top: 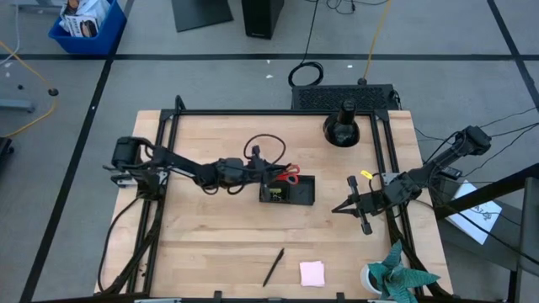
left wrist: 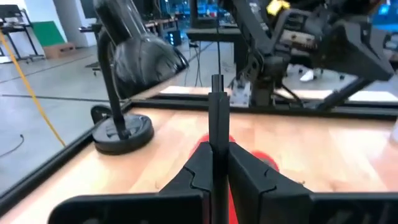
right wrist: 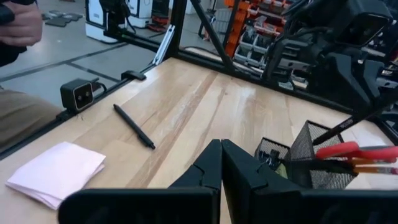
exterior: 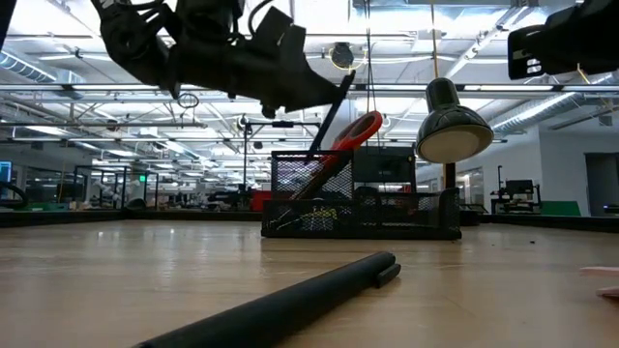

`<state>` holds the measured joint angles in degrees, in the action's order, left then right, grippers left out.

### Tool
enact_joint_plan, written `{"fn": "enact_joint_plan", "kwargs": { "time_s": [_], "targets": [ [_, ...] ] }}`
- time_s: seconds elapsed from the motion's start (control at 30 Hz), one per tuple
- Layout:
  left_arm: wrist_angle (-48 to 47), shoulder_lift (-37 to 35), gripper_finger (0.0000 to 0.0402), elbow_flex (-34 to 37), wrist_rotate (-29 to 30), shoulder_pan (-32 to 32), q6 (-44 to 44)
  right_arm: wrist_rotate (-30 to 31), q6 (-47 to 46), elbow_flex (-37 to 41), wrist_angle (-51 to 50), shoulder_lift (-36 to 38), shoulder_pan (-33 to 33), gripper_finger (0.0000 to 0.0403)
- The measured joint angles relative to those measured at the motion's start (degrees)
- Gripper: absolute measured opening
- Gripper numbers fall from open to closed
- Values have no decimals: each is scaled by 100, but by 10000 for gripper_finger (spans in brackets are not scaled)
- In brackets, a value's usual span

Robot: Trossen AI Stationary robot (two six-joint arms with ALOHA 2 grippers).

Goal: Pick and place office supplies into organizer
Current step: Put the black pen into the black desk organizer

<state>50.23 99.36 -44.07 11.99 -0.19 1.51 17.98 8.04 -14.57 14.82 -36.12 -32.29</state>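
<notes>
The black mesh organizer stands mid-table, with red-handled scissors standing in it. My left gripper reaches in from the table's left, just above the organizer, shut on a black pen. A second black pen and a pink sticky-note pad lie flat near the front edge. A small yellow item hangs at my right arm's wrist. My right gripper hangs shut over the table's right side, holding nothing. My left gripper pinches the black pen's shaft between its two fingers, near the pen's upper end. The fingers come level from the table's left. The pen slants downward below them, its lower end at the organizer's mesh, beside the scissors' red handles.
A black desk lamp stands behind the organizer at the far right. A teal paper plant in a white cup sits at the front right corner. Bare wood lies between the organizer and the front edge.
</notes>
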Motion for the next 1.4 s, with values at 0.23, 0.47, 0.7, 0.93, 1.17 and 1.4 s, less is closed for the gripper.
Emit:
{"fn": "enact_joint_plan", "kwargs": {
  "time_s": [0.23,0.47,0.7,0.93,1.17,1.4],
  "targets": [
    [-398,58,30,0,-100,87,189,-2,-58,0,-18,-2,0,0],
    [-530,58,30,0,-213,173,246,-4,-178,0,-16,0,0,0],
    [-569,58,30,0,-573,170,272,-9,-285,0,-16,0,0,0],
    [-302,61,31,241,-601,219,133,-24,-402,0,-12,0,0,0],
    [698,65,31,752,-514,208,-14,-26,-421,0,-10,0,0,0],
    [737,65,31,772,-500,210,21,-28,-295,0,144,0,0,0]
  ]
}}
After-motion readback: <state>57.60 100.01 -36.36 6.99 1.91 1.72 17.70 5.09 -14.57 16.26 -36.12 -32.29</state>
